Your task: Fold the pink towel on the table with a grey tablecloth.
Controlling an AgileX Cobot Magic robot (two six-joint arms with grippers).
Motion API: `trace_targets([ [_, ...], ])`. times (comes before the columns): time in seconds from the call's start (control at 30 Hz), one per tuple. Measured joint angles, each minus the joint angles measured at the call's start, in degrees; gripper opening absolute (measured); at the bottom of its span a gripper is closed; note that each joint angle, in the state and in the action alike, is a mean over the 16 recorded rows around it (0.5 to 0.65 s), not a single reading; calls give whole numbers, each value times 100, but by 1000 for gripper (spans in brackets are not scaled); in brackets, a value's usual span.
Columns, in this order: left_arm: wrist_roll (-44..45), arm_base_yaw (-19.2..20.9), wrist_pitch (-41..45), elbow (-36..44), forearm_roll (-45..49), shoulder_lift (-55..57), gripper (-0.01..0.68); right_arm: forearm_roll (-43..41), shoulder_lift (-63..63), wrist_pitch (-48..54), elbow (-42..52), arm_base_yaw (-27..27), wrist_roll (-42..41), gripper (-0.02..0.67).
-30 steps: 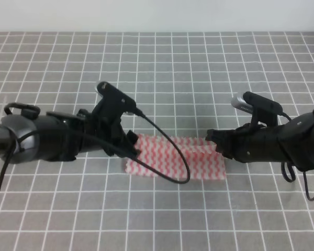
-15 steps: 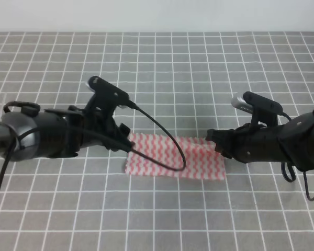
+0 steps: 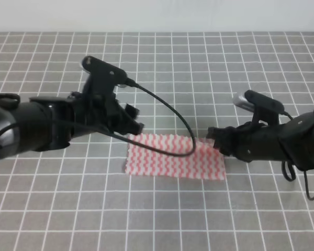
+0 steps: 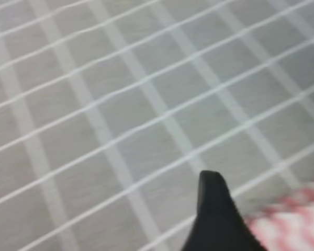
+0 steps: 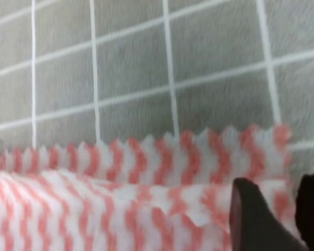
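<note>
No text, label, brand, number or sign can be read in any view.

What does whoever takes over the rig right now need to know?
Left pincer: lifted off the pink towel, above its left far corner, holding nothing; open or shut unclear.
Right pincer: low at the towel's right far corner, fingers nearly closed over it; grip not confirmed.
Towel: flat on the grey tablecloth, an upper layer showing in the right wrist view, so one fold looks done.
Left: any further fold, then release.
</note>
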Motion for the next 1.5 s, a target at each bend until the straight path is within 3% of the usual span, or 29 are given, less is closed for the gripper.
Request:
trace_targets([
  [0.27,-113,0,691,138,13,-10,170,0,-92,-43,-146,-3,-58,256],
  [0.57,-323,0,826,352,86,-180,20,-186,-140,296,-373,-7,-243,146],
  [0.9,-1085,91,998,863,173,-803,-2,-444,-129,717,-435,-6,-336,3],
  [1.17,-2313,348,1687,877,844,-666,-2,-595,-134,1348,-439,-5,-322,-14],
  [1.5,-4063,566,2503,425,2425,130,-2,-743,-134,1821,-420,-5,-267,-15],
])
